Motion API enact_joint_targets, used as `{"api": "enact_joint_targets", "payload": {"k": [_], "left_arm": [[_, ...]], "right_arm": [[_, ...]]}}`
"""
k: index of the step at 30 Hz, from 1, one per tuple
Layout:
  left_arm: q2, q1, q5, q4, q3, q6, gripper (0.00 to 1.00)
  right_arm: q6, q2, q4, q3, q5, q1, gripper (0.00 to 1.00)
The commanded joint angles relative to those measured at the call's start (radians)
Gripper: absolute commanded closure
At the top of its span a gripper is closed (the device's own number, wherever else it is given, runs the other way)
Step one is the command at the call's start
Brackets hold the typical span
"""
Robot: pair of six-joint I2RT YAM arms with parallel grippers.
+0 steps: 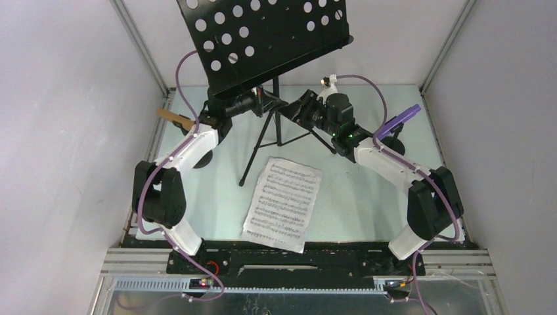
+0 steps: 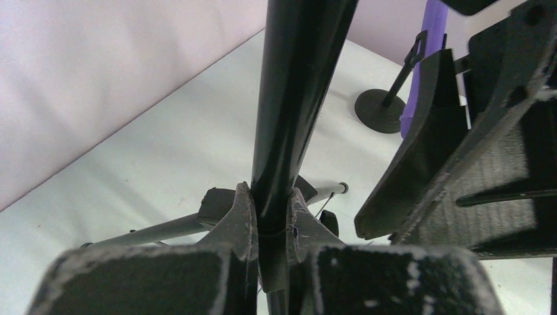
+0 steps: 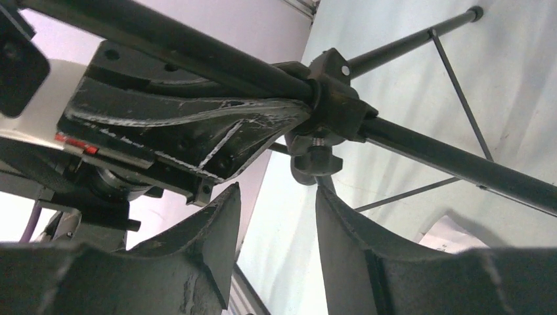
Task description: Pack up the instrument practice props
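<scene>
Though obscure overhead, left claw (image 2: 269,220) tight on rack pole (image 2: 295,98); right claw (image 3: 276,197) spread by its knob (image 3: 316,164).

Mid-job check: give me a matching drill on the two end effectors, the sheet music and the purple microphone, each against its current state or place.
Things:
1. left end effector
2. right end effector
3. sheet music
4. purple microphone

States or places:
A. lying flat on the table
B. open, jaws facing the stand's clamp knob
C. tilted, at the right side of the table
D. shut on the stand's pole

Pairs: 1-D, 2-B, 3-A, 4-C.
</scene>
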State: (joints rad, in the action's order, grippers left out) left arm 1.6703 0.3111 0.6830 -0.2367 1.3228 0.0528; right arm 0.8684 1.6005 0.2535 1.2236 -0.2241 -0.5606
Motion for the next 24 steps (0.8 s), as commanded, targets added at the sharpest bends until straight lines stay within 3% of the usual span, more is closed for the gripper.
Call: {"api": "enact_joint_targets", "payload": {"k": [1,13,24], "left_arm": [[0.016,-0.007,-0.028,0.007,0.055,0.057,0.91],[0.014,-0.007,-0.026,0.007,0.056,0.057,0.91],[0.017,-0.007,-0.023,0.007,0.058,0.058,0.91]], "right_arm": [[0.109,0.023,0.045,-0.001,-0.010,0.015,0.46],[0.135,0.088,0.070,0.027,-0.031,0.027,0.45],[0.125,0.127,0.090,0.037,-0.031,0.031,0.54]]}}
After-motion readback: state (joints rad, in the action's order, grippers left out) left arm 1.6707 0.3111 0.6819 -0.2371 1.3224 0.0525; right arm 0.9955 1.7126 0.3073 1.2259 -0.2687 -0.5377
